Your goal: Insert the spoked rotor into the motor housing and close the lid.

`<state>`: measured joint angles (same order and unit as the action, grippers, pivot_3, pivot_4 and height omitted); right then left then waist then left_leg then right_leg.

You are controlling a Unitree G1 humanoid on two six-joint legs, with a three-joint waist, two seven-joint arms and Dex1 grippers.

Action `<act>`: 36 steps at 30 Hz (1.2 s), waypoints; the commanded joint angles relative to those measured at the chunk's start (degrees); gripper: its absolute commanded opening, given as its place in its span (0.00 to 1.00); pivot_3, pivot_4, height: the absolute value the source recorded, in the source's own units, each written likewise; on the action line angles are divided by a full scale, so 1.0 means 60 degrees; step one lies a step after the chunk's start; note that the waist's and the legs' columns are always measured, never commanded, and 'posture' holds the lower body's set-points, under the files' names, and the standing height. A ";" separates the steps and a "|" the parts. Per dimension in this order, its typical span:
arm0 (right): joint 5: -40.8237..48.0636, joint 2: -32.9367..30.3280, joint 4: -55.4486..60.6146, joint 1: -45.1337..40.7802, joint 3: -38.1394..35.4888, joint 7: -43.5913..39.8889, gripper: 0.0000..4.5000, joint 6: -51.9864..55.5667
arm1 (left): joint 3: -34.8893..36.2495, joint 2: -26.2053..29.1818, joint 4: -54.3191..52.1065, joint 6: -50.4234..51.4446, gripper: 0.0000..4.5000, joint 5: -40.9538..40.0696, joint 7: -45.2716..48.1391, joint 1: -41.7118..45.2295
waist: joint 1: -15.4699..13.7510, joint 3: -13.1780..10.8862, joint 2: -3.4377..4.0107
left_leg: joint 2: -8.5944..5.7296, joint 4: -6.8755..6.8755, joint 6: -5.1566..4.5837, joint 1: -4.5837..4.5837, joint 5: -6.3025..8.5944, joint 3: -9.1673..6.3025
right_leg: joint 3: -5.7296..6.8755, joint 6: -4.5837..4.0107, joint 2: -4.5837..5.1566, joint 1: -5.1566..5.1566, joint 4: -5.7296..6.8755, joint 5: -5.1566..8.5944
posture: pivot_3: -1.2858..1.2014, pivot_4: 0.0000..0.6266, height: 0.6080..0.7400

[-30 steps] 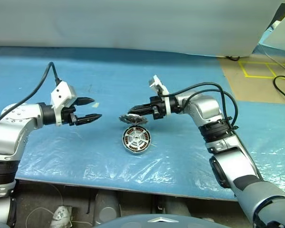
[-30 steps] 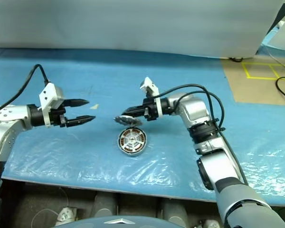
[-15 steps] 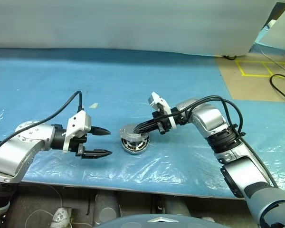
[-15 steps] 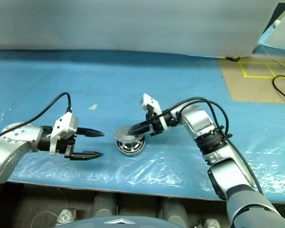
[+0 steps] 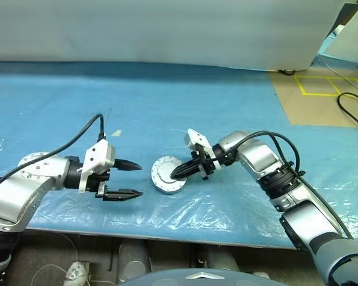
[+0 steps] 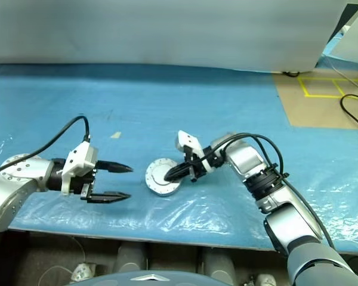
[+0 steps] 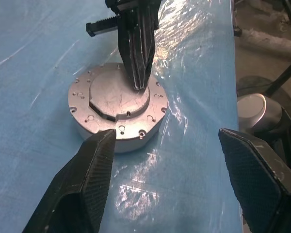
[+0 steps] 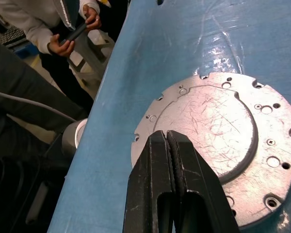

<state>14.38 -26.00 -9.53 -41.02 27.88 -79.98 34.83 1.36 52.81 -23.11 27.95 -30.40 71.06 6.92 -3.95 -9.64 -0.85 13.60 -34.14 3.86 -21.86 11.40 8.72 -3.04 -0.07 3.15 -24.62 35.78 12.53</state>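
The lid [image 5: 162, 171] lies flat on the motor housing [image 7: 136, 142], plain pale grey face up, and covers the windings. The spoked rotor is hidden. My right gripper [image 5: 174, 175] reaches in from the right, shut, and its joined fingertips [image 8: 166, 135] rest on the lid's [image 8: 208, 121] raised centre. In the left wrist view the right gripper [image 7: 141, 87] touches the lid [image 7: 111, 97] from the far side. My left gripper [image 5: 140, 179] hovers open just left of the housing, with nothing between its fingers [image 7: 94, 165].
A blue sheet under wrinkled clear film [image 5: 227, 202] covers the table, whose front edge [image 5: 167, 235] runs close below the housing. A person [image 8: 63, 24] holding a dark object is off the table's front edge. Yellow floor tape [image 5: 328, 86] lies at the back right.
The right gripper lowered the lid, which it held tilted above the open housing, and the lid now lies flat on it. My left gripper came down toward the front edge, nearer the housing.
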 commanded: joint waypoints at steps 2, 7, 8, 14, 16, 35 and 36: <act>-0.0111 -0.0001 0.0129 0.0225 0.0236 -0.0039 0.00 0.0077 | -0.0122 -0.0113 -0.0180 -0.0097 0.79 0.0018 -0.0142 0.0182 | 0.0001 0.0000 0.0001 | -0.0001 0.0000 -0.0001 0.0021 0.0001 0.0000 | -0.0001 -0.0001 0.0002 0.0022 -0.0001 0.0001 | 0.52 0.24 1.00; 0.0967 0.0260 0.0517 -0.0241 -0.0935 0.0017 0.00 0.0747 | -0.0260 -0.0373 -0.0283 -0.0227 0.79 -0.0008 -0.0296 0.0222 | 0.0001 -0.0001 0.0003 | 0.0001 0.0000 -0.0001 0.0029 0.0001 0.0000 | -0.0002 -0.0002 0.0000 0.0028 0.0001 0.0002 | 0.52 0.24 1.00; 0.1124 0.0270 0.0620 -0.0332 -0.1151 0.0061 0.00 0.0826 | -0.0265 -0.0385 -0.0289 -0.0271 0.79 0.0008 -0.0292 0.0192 | -0.0001 -0.0002 0.0004 | 0.0000 -0.0001 -0.0001 0.0025 0.0000 0.0001 | -0.0002 -0.0002 0.0000 0.0026 0.0000 0.0002 | 0.52 0.24 1.00; 0.1344 -0.0219 0.1771 -0.0108 -0.1380 0.0012 0.00 0.0810 | -0.0234 -0.0385 -0.0219 -0.0396 0.79 0.0123 -0.0380 0.0104 | -0.0008 -0.0001 0.0004 | 0.0001 0.0007 0.0000 0.0016 0.0000 0.0002 | 0.0000 -0.0002 -0.0002 0.0021 -0.0011 0.0002 | 0.52 0.24 1.00; 0.1345 -0.0267 0.2021 0.0034 -0.1436 0.0157 0.09 0.0691 | -0.0187 -0.0415 -0.0232 -0.0378 0.79 0.0110 -0.0489 0.0082 | -0.0017 -0.0002 0.0004 | 0.0000 0.0011 0.0000 0.0013 0.0000 0.0002 | 0.0003 -0.0002 -0.0001 0.0021 -0.0016 0.0002 | 0.52 0.24 1.00; -0.0665 -0.0207 0.1876 0.1104 -0.0506 0.1719 0.78 -0.2334 | 0.0383 -0.0434 -0.1267 -0.0057 0.79 -0.0123 -0.1649 -0.1039 | 0.0008 -0.0002 0.0004 | 0.0000 0.0010 0.0000 0.0016 0.0001 0.0002 | -0.0001 0.0000 0.0000 0.0017 -0.0013 0.0004 | 0.52 0.24 1.00; -0.0682 -0.0177 0.1903 0.1184 -0.0537 0.1745 0.78 -0.2475 | 0.0406 -0.0417 -0.1297 -0.0033 0.79 -0.0149 -0.1658 -0.1056 | 0.0007 -0.0002 0.0004 | -0.0001 0.0010 0.0000 0.0016 0.0001 0.0002 | -0.0002 0.0001 0.0000 0.0017 -0.0013 0.0004 | 0.52 0.24 1.00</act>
<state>10.99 -27.08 0.81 -34.22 24.83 -70.00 23.04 2.05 49.67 -28.17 27.61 -30.34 61.34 0.64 -3.91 -9.65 -0.82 13.59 -34.08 3.86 -21.78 11.41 8.73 -3.05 -0.06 3.15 -24.52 35.70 12.56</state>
